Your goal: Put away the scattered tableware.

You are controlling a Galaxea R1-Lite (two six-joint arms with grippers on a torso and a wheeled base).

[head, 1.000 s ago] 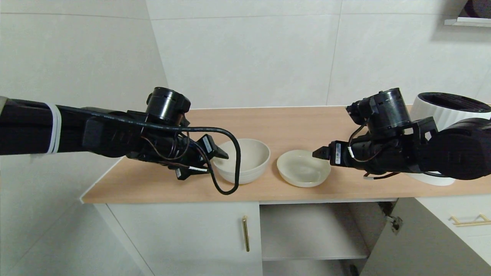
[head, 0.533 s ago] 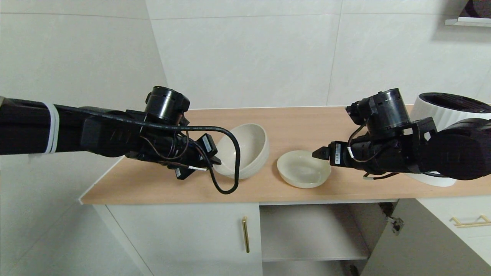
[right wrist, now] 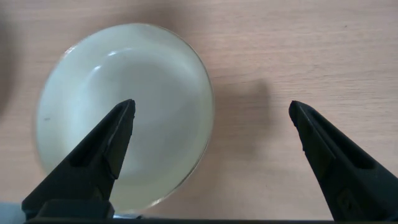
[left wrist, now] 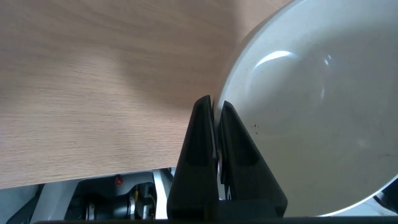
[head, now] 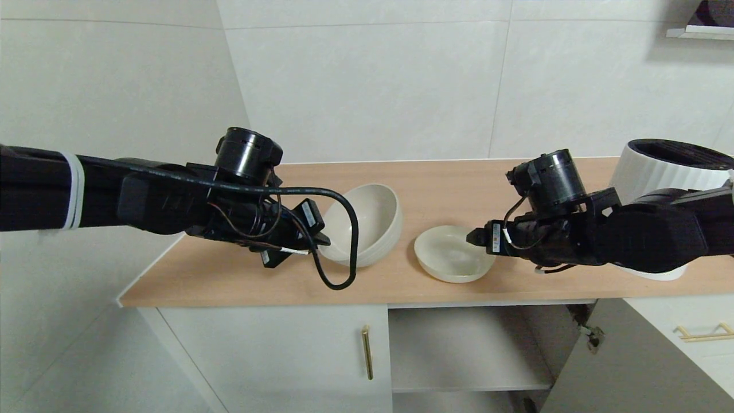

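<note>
I judge the job barely begun: neither bowl has reached the open cupboard shelf (head: 459,367) at lower centre of the frame. My left gripper (head: 321,238) is clamped on the near rim of the deep white bowl (head: 373,221), one finger inside and one outside. The bowl is tipped steeply at mid-frame over the counter (head: 218,275), and I cannot tell whether it is clear of the wood. Just to its right, the shallow pale bowl (head: 450,252) lies flat and ungrasped. My right gripper (head: 476,235) hovers at its right rim, fingers wide apart. Left to do, as I read it: take the shallow bowl while still holding the deep one, then put both away.
</note>
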